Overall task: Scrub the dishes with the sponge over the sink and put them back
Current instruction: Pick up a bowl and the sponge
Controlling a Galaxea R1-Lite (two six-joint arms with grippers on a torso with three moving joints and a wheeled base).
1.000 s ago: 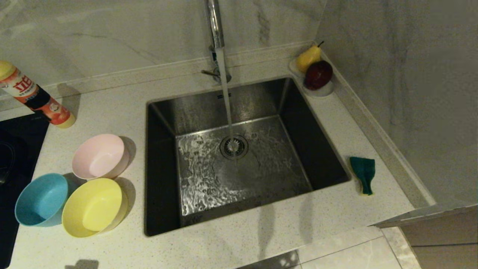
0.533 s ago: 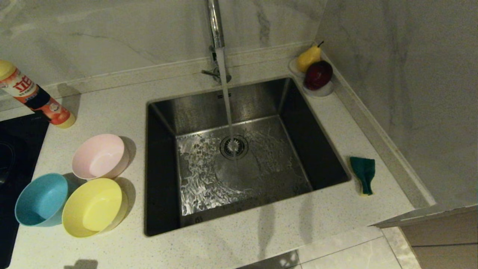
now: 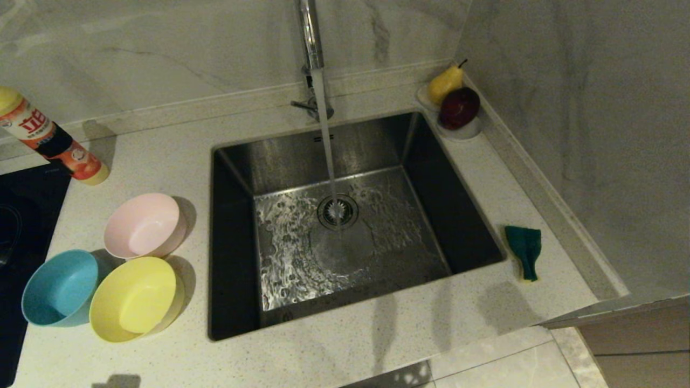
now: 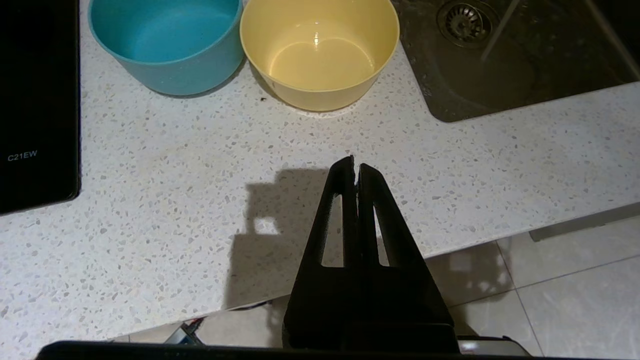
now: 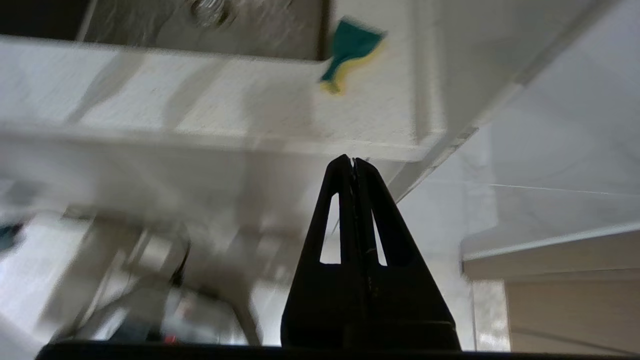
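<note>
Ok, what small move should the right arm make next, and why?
Probably carry the right claw, shut and empty, toward the bent green-and-yellow sponge and open it. The sponge lies untouched on the speckled counter beside the steel sink.

Kitchen — steel sink (image 3: 237, 161), running tap (image 3: 310, 37), hob (image 3: 21, 215).

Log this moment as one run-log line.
left gripper shut, parked | right gripper shut, short of sponge | bowls on counter | tap running
</note>
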